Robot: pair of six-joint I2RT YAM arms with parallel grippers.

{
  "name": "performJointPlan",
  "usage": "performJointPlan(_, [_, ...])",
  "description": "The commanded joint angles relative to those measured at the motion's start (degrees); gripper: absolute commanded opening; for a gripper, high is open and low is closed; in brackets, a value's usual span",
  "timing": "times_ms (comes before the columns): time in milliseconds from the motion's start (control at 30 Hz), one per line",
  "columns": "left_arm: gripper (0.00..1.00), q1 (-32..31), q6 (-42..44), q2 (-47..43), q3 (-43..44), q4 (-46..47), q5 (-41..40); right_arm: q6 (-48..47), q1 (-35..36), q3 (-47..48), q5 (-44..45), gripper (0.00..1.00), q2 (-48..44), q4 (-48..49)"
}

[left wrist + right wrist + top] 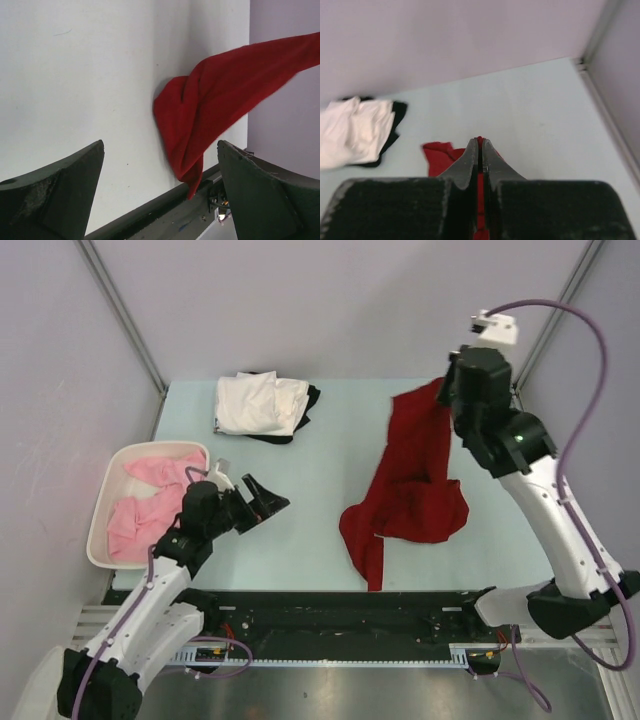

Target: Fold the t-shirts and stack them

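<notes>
Right pincer (480,145) is clenching an edge of the dark red t-shirt (415,485) near the worktop (330,445) far right corner; left pincer (262,503) is hovering released, well apart.

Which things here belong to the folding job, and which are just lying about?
Job: dark red t-shirt, pinched in the right gripper; white t-shirt; black t-shirt under it; pink t-shirts.
Lying about: white basket holding the pink ones; black rail along the near edge.

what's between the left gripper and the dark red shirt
Between the left gripper and the dark red t-shirt there is only bare table, seen in the top view.
</notes>
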Motion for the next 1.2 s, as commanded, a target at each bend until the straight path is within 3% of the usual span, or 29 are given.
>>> performJointPlan(0, [1.00,-2.44,-0.48,2.38,1.23,7.35,2.59,0.48,-5.64,-2.13,3.37,0.00,-2.29,-4.47])
performJointPlan(233, [1.00,-13.16,-2.07,14.41,6.41,16.91,0.13,0.13,-11.89,-6.00,3.80,0.00,-5.90,-4.03])
performJointPlan(333, [0.97,-20.44,-2.25,20.83,10.28,18.08,-1.36,0.13,-12.33,-6.00,3.10,0.00,-5.72,-4.29])
performJointPlan(367, [0.97,-25.43,-1.20,23.45,12.90,17.04,-2.76,0.39,-12.68,-6.00,2.40,0.00,-5.55,-4.38])
performJointPlan(433, [0.94,-30.72,-0.58,25.41,14.76,13.62,-8.38,0.83,-12.77,-6.18,2.13,0.00,-5.72,-4.47])
performJointPlan(467, [0.93,-35.45,-0.84,26.81,14.86,13.17,-9.79,0.83,-12.95,-6.18,1.43,0.00,-5.81,-4.47])
performJointPlan(667, [0.87,-49.27,-6.28,34.35,12.40,14.39,-15.60,1.00,-13.04,-6.88,0.29,0.00,-5.90,-4.74])
performJointPlan(867, [0.84,-55.35,-8.40,40.79,15.29,12.72,-18.24,1.62,-13.04,-7.58,-0.59,0.00,-6.60,-5.18])
performJointPlan(1167, [0.79,-56.41,-9.28,46.15,17.67,13.86,-18.24,1.36,-13.13,-9.07,-0.95,0.00,-8.62,-4.74])
